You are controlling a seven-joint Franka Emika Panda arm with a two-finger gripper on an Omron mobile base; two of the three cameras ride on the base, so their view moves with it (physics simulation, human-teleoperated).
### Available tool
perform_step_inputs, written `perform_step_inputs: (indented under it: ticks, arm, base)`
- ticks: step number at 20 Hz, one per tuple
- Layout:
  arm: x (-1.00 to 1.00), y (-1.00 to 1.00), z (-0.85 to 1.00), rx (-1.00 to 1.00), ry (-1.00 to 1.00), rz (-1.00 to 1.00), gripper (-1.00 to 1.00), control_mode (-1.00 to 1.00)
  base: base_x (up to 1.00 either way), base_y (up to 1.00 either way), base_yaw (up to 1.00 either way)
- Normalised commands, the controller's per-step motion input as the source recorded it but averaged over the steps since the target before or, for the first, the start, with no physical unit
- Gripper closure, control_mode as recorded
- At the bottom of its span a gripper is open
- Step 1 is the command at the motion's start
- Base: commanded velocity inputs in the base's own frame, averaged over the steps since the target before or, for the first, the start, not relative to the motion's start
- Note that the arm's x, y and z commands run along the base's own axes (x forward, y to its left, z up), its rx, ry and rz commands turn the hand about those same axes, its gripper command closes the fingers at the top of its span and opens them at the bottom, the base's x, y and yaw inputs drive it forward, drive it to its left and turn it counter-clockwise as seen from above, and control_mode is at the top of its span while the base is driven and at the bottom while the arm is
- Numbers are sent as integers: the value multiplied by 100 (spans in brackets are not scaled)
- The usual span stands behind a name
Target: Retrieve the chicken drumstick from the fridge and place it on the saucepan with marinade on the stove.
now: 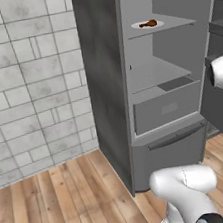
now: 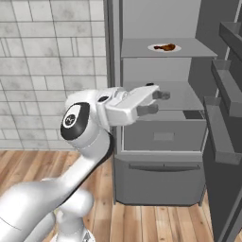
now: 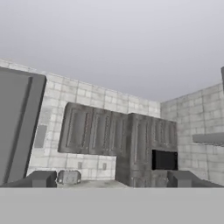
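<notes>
Drumstick (image 2: 168, 47) on plate (image 2: 156, 47), upper fridge (image 2: 160, 137) shelf.

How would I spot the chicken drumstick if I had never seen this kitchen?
Find the tall dark grey fridge standing open beside the pale brick wall. Look at its top shelf, where a white plate sits. The chicken drumstick lies on that plate: small, brown and glossy, the one warm-coloured thing among the grey shelves.
</notes>
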Motion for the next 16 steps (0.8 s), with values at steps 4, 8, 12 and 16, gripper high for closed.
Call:
perform_step_inputs:
  ticks: [4, 8, 12, 16]
  arm:
    - [-66, 100, 9, 19, 13, 19, -100, -100]
    - [-36, 100, 1, 24, 9, 15, -100, -100]
    - [-24, 99, 0, 34, 5, 20, -100, -100]
    - [-3, 65, 3, 37, 1, 30, -100, -100]
  base:
    - [0, 0, 0]
    - [0, 0, 0]
    - [0, 0, 0]
    - [0, 0, 0]
